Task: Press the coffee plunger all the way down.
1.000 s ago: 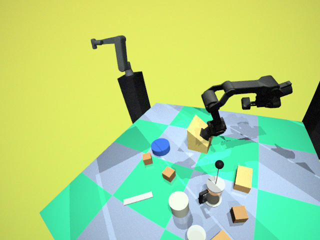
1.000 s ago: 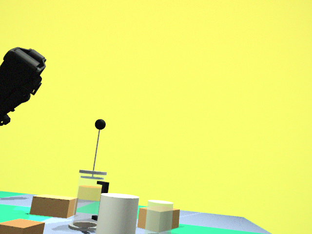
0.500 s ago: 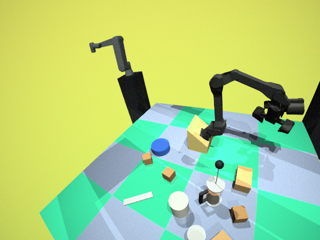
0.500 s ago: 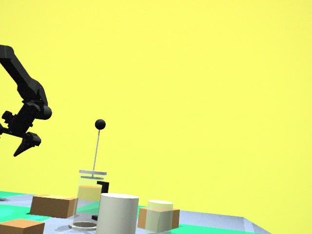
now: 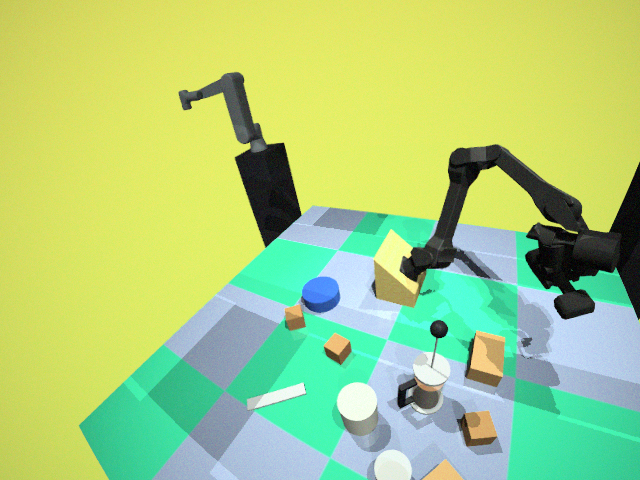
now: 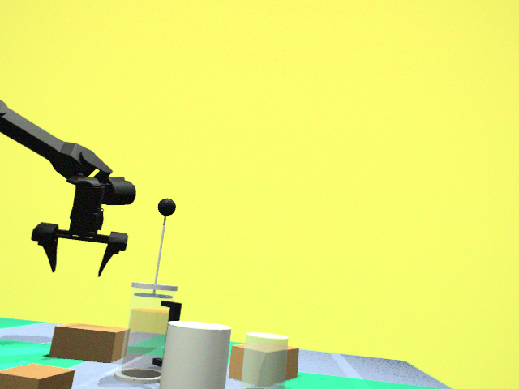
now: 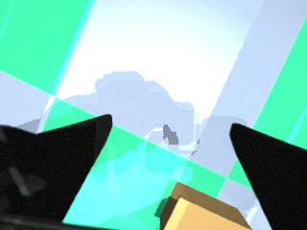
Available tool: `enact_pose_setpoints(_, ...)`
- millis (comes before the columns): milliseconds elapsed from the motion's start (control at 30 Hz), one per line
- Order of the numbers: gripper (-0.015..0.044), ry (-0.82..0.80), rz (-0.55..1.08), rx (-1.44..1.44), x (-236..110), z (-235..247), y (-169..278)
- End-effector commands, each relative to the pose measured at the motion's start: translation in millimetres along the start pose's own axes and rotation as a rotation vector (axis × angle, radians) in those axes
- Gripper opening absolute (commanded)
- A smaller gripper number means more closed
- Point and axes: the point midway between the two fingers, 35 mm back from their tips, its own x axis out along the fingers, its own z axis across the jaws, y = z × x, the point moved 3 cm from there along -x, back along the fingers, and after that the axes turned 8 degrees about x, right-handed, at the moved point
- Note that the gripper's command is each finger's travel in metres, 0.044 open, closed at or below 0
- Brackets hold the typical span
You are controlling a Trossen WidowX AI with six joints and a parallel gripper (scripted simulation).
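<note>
The coffee press (image 5: 428, 384) (image 6: 146, 347) stands upright on the table, its black handle (image 5: 407, 394) (image 6: 173, 309) toward the white cylinder. Its black plunger knob (image 5: 438, 329) (image 6: 166, 207) stands high on a thin rod, and the plunger disc (image 6: 152, 295) is just under the lid (image 5: 431, 368) (image 6: 154, 287). My gripper (image 5: 549, 279) (image 6: 76, 273) (image 7: 170, 124) is open and empty, fingers pointing down. It is in the air to the side of the press, left of it in the exterior view and behind right in the top view. The press is not in the wrist view.
A long orange block (image 5: 485, 359) (image 6: 85, 342) (image 7: 206, 216) lies beside the press, toward my gripper. A small orange block (image 5: 478, 427) and a white cylinder (image 5: 357, 408) (image 6: 196, 356) are also near the press. A yellow wedge (image 5: 395, 279) and a blue disc (image 5: 321, 293) stand farther back.
</note>
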Motion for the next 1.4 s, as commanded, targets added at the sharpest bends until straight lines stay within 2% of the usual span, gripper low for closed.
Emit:
enact_pose_setpoints(0,0.0440,0.086,-0.012,0.148,-8.2,-32.5,13.4)
enact_pose_setpoints(300,0.0440,0.355,-0.088,0.488,-63.8,-101.5,55.5)
enact_pose_setpoints(600,0.0440,0.611,-0.212,0.784,-141.1,-135.1,111.8)
enact_pose_setpoints(900,0.0440,0.757,-0.331,0.967,-194.8,-135.0,147.9)
enact_pose_setpoints(1200,0.0440,0.919,-0.635,1.171,-264.3,-98.9,199.6)
enact_pose_setpoints(1367,0.0440,0.930,-0.657,1.183,-262.8,-96.0,205.5)
